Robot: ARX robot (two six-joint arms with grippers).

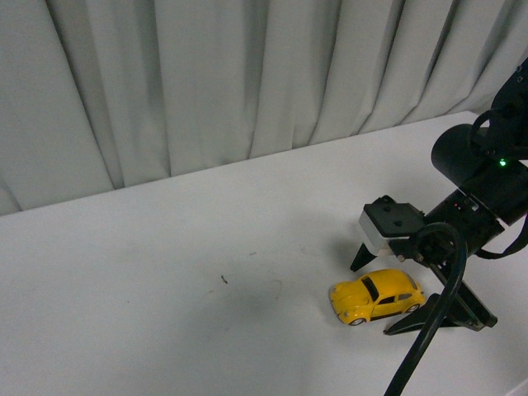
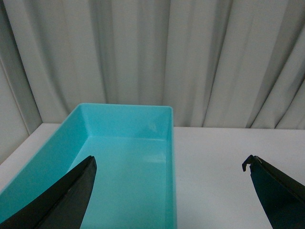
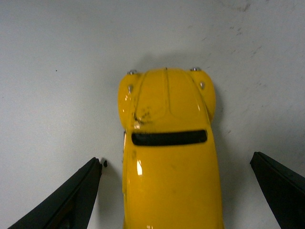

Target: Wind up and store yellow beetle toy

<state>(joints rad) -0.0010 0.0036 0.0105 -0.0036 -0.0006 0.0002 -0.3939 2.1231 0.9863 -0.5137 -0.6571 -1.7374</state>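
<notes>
The yellow beetle toy point(image 1: 378, 296) stands on its wheels on the white table at the front right. My right gripper point(image 1: 381, 290) is open and low over it, one finger on each side of the car, not touching. In the right wrist view the yellow beetle toy point(image 3: 169, 148) lies between the two black fingers point(image 3: 71, 195), with a gap on both sides. My left gripper point(image 2: 169, 164) is open and empty; it shows only in the left wrist view, above the near end of a turquoise bin point(image 2: 169, 143). The left arm is out of the front view.
The turquoise bin is an empty rectangular tub on the white table point(image 1: 165, 272), in front of a grey curtain point(image 1: 206, 74). A small dark speck point(image 1: 224, 280) marks the table left of the car. A black cable point(image 1: 433, 322) hangs by the right arm.
</notes>
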